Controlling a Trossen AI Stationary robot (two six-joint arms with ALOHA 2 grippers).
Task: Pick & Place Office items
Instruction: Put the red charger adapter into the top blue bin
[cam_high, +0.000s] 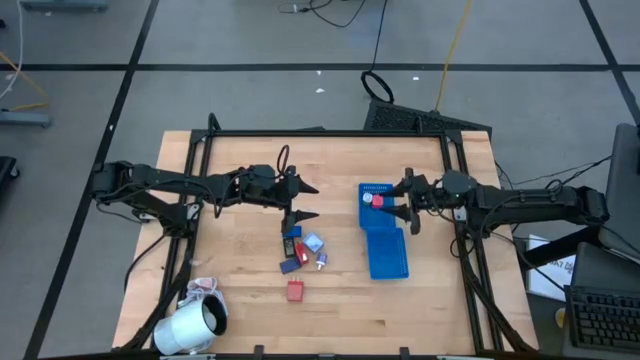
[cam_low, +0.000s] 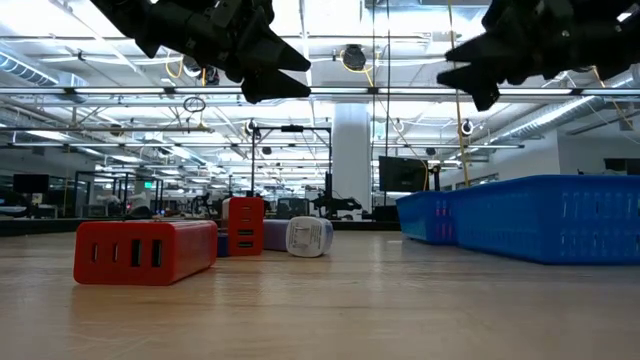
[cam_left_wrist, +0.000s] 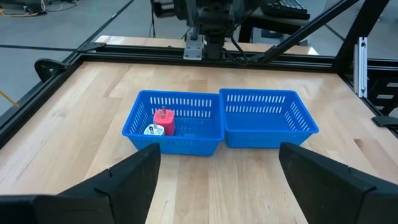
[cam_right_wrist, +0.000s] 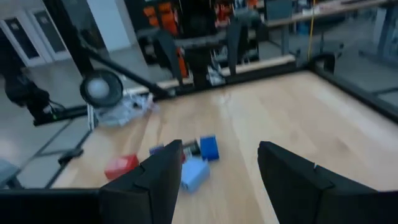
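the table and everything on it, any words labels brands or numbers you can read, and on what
None can be read.
White plug-like piece: grey marks on its face, too blurred to read.
Paper beside the table: dark print, too small to read.
Red block, blue tray, white roll: no text visible.

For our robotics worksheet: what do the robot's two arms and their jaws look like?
Both the left arm and right arm are slim, jointed and matte black, with dark cables trailing from them. The left gripper and right gripper each end in two black, wedge-shaped jaws.
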